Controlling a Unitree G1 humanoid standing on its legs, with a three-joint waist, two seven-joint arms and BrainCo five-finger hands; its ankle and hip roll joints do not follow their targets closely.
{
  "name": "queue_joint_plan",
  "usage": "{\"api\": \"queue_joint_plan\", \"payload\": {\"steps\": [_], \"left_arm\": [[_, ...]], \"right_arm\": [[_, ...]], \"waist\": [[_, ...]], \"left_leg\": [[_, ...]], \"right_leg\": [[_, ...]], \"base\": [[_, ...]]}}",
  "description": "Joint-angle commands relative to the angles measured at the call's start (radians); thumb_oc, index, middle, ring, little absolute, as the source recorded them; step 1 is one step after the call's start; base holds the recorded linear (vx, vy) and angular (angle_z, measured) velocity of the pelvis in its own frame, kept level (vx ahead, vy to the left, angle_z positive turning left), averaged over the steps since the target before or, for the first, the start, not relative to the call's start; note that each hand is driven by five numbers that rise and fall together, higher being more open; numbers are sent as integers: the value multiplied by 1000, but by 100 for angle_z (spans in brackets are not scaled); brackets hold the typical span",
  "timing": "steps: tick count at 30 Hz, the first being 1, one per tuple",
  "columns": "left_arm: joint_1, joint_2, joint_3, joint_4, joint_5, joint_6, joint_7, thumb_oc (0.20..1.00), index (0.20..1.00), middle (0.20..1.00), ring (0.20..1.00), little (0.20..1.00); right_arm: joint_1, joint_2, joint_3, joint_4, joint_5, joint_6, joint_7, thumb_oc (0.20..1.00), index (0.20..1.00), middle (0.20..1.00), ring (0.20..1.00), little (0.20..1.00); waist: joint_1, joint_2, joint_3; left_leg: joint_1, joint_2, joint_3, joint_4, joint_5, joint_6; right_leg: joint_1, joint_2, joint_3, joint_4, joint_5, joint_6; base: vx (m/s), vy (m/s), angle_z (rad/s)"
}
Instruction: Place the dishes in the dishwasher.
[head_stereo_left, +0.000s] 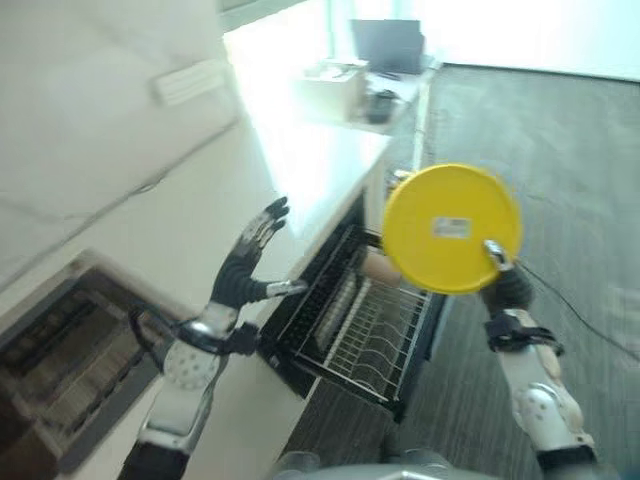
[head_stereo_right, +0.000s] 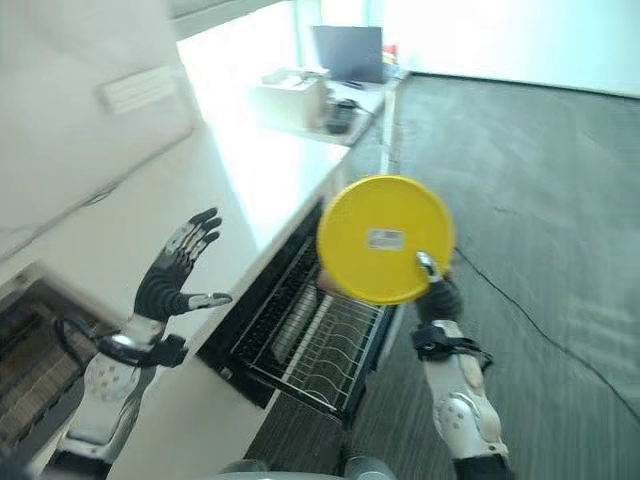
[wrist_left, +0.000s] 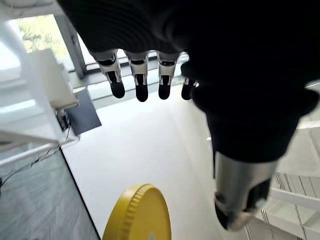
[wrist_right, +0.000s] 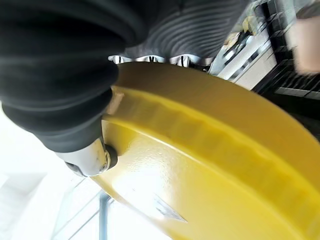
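Note:
A round yellow plate (head_stereo_left: 450, 228) with a white sticker on its underside stands nearly upright in the air above the pulled-out dishwasher rack (head_stereo_left: 365, 330). My right hand (head_stereo_left: 503, 277) pinches its lower edge, thumb on the near face and fingers behind, as the right wrist view shows on the plate (wrist_right: 210, 170). My left hand (head_stereo_left: 248, 262) is raised over the white counter (head_stereo_left: 310, 170) beside the dishwasher, fingers straight and spread, holding nothing. The left wrist view shows its fingers (wrist_left: 141, 80) straight, with the plate (wrist_left: 140, 215) below.
The dishwasher opening (head_stereo_left: 330, 270) sits under the counter's edge, with a wire rack and a beige cup-like thing (head_stereo_left: 377, 267) near its back. A white box (head_stereo_left: 335, 85) and a laptop (head_stereo_left: 388, 45) stand farther along the counter. Grey carpet (head_stereo_left: 560, 150) lies to the right.

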Motion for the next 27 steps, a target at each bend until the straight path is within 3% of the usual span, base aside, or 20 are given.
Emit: {"api": "queue_joint_plan", "payload": {"steps": [1, 4, 7, 9, 10, 11, 12, 13, 18, 21, 27], "left_arm": [[-104, 40, -1, -19, 0, -52, 26, 1000, 1000, 1000, 1000, 1000], [-102, 56, 16, -36, -11, -45, 12, 1000, 1000, 1000, 1000, 1000], [-64, 72, 38, -51, -18, -58, 14, 1000, 1000, 1000, 1000, 1000], [-51, 97, 57, -58, 1, -50, 38, 1000, 1000, 1000, 1000, 1000], [-52, 106, 60, -58, 7, -48, 50, 1000, 1000, 1000, 1000, 1000], [-58, 110, 61, -59, 7, -48, 53, 1000, 1000, 1000, 1000, 1000], [-73, 115, 66, -59, -8, -45, 38, 1000, 1000, 1000, 1000, 1000], [-87, 125, 62, -53, -9, -37, 45, 1000, 1000, 1000, 1000, 1000], [-101, 130, 53, -49, -13, -36, 46, 1000, 1000, 1000, 1000, 1000], [-105, 125, 41, -41, -35, -48, 25, 1000, 1000, 1000, 1000, 1000], [-110, 114, 17, -40, -45, -10, -8, 1000, 1000, 1000, 1000, 1000]], "right_arm": [[-9, 7, -57, -103, -34, -24, 61, 200, 200, 200, 200, 200], [-17, -10, -61, -71, -83, 4, 100, 200, 200, 200, 200, 200], [-38, -28, -47, -40, -101, 33, 126, 200, 200, 200, 200, 200], [-70, -24, -22, 0, -104, 27, 154, 200, 200, 200, 200, 200], [-84, -19, -5, 19, -109, 12, 159, 200, 200, 200, 200, 200], [-91, -18, 0, 25, -109, 5, 158, 200, 200, 200, 200, 200], [-83, -19, 2, 32, -126, -13, 153, 200, 200, 200, 200, 200], [-96, -22, 16, 47, -139, -22, 144, 200, 200, 200, 200, 200], [-124, -52, 28, 43, -146, -22, 118, 200, 200, 200, 200, 200], [-125, -71, 46, 59, -228, -22, 104, 200, 200, 200, 200, 200], [-157, -103, 109, 119, -418, -73, 66, 200, 200, 200, 200, 200]], "waist": [[-35, 0, 13], [-35, -17, 20], [-5, -30, 33], [39, -37, 51], [57, -42, 60], [61, -44, 65], [57, -51, 68], [72, -71, 73], [109, -79, 84], [117, -60, 87], [143, -42, 96]], "left_leg": [[118, 86, 119, -17, 68, -50], [128, 75, 160, 8, 35, -35], [135, 67, 196, 27, 14, -21], [147, 76, 242, 33, 7, -15], [148, 83, 255, 43, 1, -13], [145, 87, 254, 55, -7, -10], [111, 102, 235, 111, -23, -14], [63, 140, 239, 174, -23, -40], [12, 211, 224, 168, 38, -95], [12, 226, 217, 147, 72, -117], [4, 229, 186, 155, 91, -136]], "right_leg": [[71, -76, -76, 172, -159, 70], [61, -120, -84, 148, -122, 97], [63, -156, -131, 140, -95, 118], [64, -207, -235, 167, -76, 134], [60, -245, -257, 184, -50, 140], [56, -256, -238, 191, -47, 140], [52, -259, -174, 187, -62, 139], [82, -258, -193, 139, -61, 152], [123, -231, -251, 117, -84, 148], [135, -234, -289, 143, -107, 142], [168, -235, -299, 174, -137, 130]], "base": [[95, 159, -70], [98, 152, -19], [24, 71, -46], [-55, -93, -72], [-68, -152, -103], [-29, -299, -91], [-1, -461, -41], [19, -475, 32], [-58, -249, 29], [-23, -5, 17], [87, 39, 18]]}}
